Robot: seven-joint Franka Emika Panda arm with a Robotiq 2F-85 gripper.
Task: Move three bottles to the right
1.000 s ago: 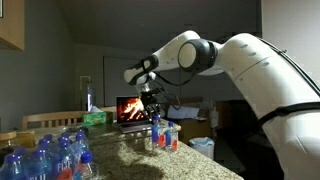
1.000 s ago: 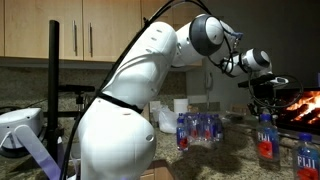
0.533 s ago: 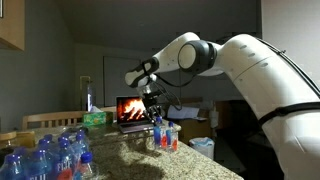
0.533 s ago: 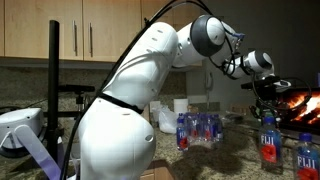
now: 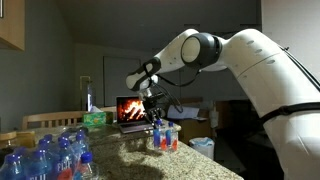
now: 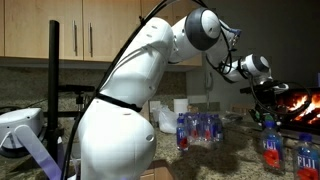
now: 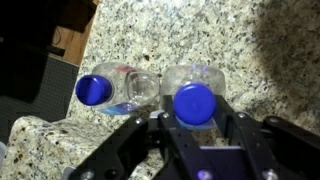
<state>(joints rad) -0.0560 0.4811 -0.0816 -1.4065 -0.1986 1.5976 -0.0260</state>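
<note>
Finding one: your gripper is grasping a small clear plastic water bottle with a blue cap and a red-and-blue label band. In the wrist view the dark fingers sit against either side of its upper part, and the cap shows between them. In both exterior views the gripper comes down from above at a slant, and the held bottle hangs upright beneath it. You cannot tell from these views whether its base rests on the speckled grey-and-tan granite counter or hangs just clear of it.

Finding two: a second bottle of the same kind stands just beside the held bottle. It is upright on the counter in both exterior views, outside the fingers. Whether the two bottles touch cannot be told.

Finding three: a dense cluster of identical blue-capped bottles stands on the same counter, well apart from the held bottle.

Finding four: beyond the held bottle in an exterior view, a glowing screen showing an orange fire stands at the far end of the counter. The white arm arches over from the side to reach the held bottle.
</note>
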